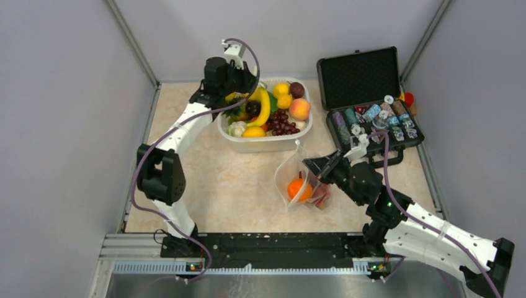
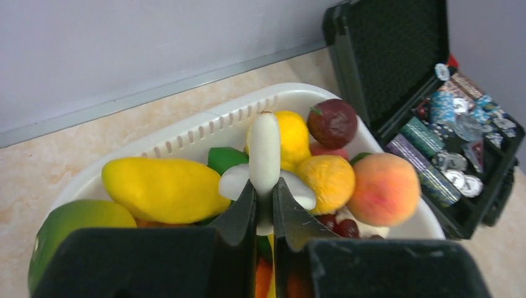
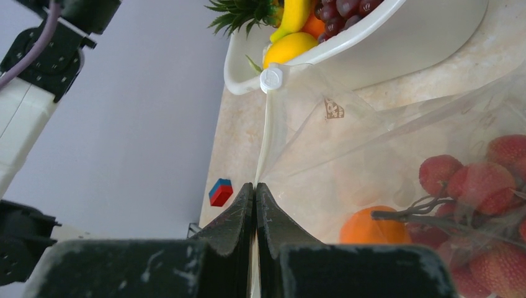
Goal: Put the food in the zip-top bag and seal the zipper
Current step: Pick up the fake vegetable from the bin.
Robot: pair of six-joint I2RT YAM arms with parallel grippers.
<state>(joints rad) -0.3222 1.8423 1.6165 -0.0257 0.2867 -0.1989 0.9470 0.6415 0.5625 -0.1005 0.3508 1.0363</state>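
The bag [image 3: 384,118] is showing as clear, glossy, creased plastic. The tub [image 2: 205,127] is looking like smooth white plastic, the white toy [image 2: 265,149] is shining, the peach [image 2: 384,188] is looking matt, and the counter [image 1: 229,180] is appearing smooth and stone-patterned.

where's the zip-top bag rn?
Top view: the zip-top bag lies right of centre, on the near side of the white tub, its zipper pinched by the fingers of the right gripper.

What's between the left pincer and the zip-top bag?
Between the left pincer and zip-top bag: toy fruit piled in the white tub, then its near wall, per the top view.
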